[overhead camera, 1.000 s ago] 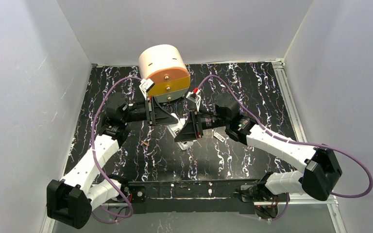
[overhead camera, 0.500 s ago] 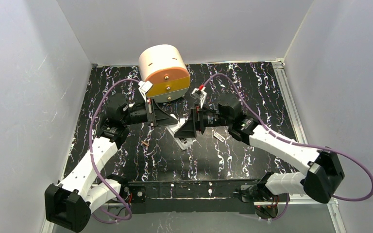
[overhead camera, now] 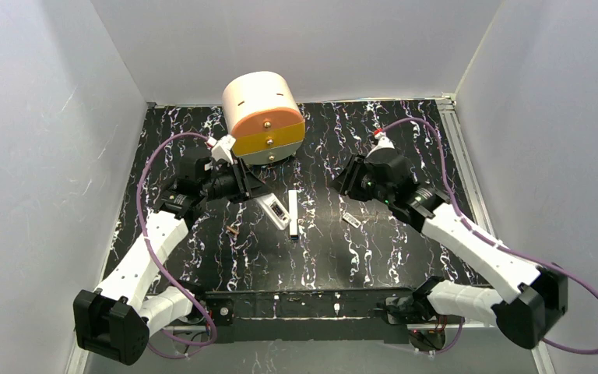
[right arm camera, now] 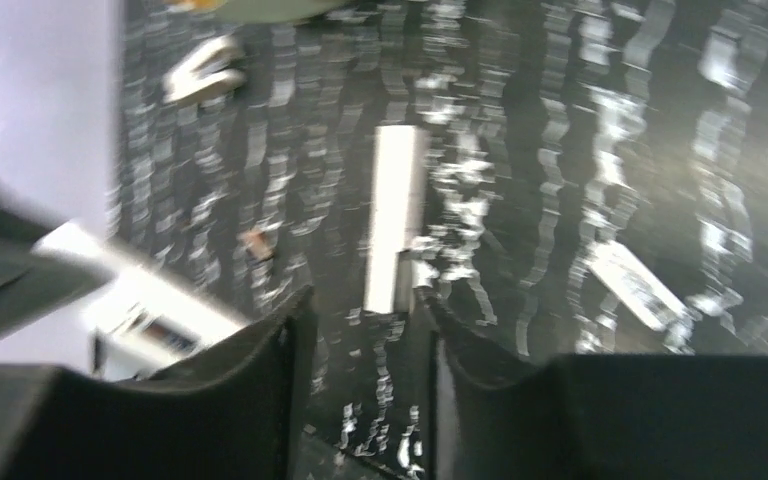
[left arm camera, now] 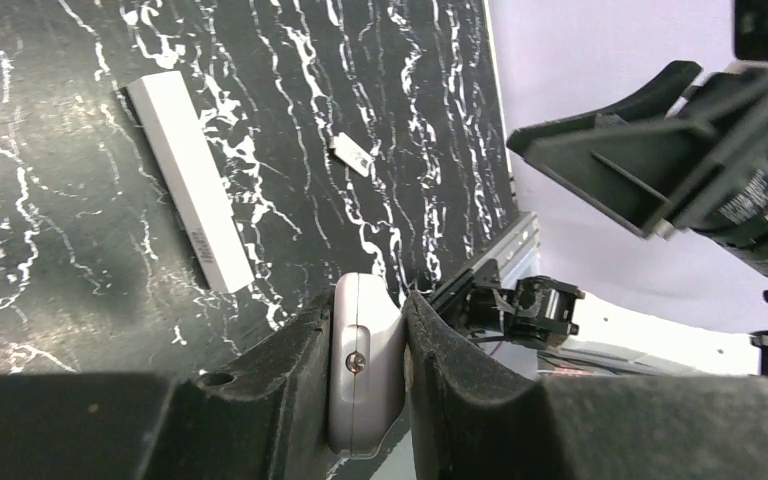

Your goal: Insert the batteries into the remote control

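The remote control [overhead camera: 275,212] is up in the air above the middle of the tabletop [overhead camera: 405,249], and the left gripper [overhead camera: 253,193] is clamping its jaws on one end of it. The long axis is running on a diagonal: the held end is towards the far left corner and the free end is pointing towards the near right corner. The face with the small screen is looking upward. In the left wrist view the white body is squeezing in snugly between the two dark fingers. The free end is not touching the tabletop.

That is one remote, and just beside its free end one long narrow white bar [overhead camera: 293,214] is lying flat, its length running from the far edge towards the near edge. I am only making out one battery [overhead camera: 233,231], a tiny brown cylinder lying apart on the left-edge side of the remote, a little nearer the near edge. One small white-grey wedge piece [overhead camera: 351,220] is resting on the right-edge side of the bar.

The right gripper [right arm camera: 365,305] is hanging above the right half of the tabletop, jaws partly apart and gripping nothing, the bar showing blurred through the gap. One cream and orange drum [overhead camera: 263,117] is standing at the far edge.
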You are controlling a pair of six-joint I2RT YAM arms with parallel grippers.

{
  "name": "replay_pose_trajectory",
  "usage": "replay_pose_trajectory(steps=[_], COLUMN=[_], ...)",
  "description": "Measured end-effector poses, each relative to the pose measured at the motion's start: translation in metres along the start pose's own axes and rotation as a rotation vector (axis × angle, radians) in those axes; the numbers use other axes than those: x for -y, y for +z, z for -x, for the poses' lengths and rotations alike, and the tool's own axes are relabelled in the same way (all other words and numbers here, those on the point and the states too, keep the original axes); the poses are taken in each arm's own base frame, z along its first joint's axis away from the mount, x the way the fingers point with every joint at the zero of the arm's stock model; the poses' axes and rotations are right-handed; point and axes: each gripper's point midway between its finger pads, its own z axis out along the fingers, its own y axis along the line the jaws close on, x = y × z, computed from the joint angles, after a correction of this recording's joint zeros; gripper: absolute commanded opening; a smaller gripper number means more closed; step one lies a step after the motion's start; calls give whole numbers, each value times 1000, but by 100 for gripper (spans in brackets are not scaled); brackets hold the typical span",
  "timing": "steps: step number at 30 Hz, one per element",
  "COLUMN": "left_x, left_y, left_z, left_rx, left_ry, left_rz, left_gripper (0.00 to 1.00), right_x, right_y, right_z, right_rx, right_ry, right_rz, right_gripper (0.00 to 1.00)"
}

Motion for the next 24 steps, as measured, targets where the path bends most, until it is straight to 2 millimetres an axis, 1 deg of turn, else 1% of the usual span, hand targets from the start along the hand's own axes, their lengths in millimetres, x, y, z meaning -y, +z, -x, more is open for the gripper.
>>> replay_pose_trajectory(steps=[1,3,7,9,11,14,18,20,24], left_x=[-3,-7,-10,-10,-10,-12,-15,-16,-16], left_y=[0,-1,-8,-11,-13,-14,-13,-13,-13], left_z=[-1,-2,-6,-8,-9,-12,-15,-16,-16], left_rx=[1,2,2,2,-2,-11,-19,-22,-22], left_ry=[3,10,36,51,62,68,67,64,65], left_rz=[16,36,56,61,64,70,74,75,75], left_gripper=[0,0,0,0,0,0,0,0,0], right_x=[15,49,108,130,146,165,181,186,190], right_y=[4,14,27,31,35,45,60,67,77], right_z=[-1,-6,-26,-36,-44,-57,-73,-78,-80], right_rx=[-1,-19,-85,-121,-157,-223,-303,-332,-350], right_ry=[21,56,75,68,59,43,11,-9,-41], right_rz=[-77,-253,-517,-601,-659,-708,-743,-748,-741], right_gripper=[37,35,40,41,41,42,42,42,42])
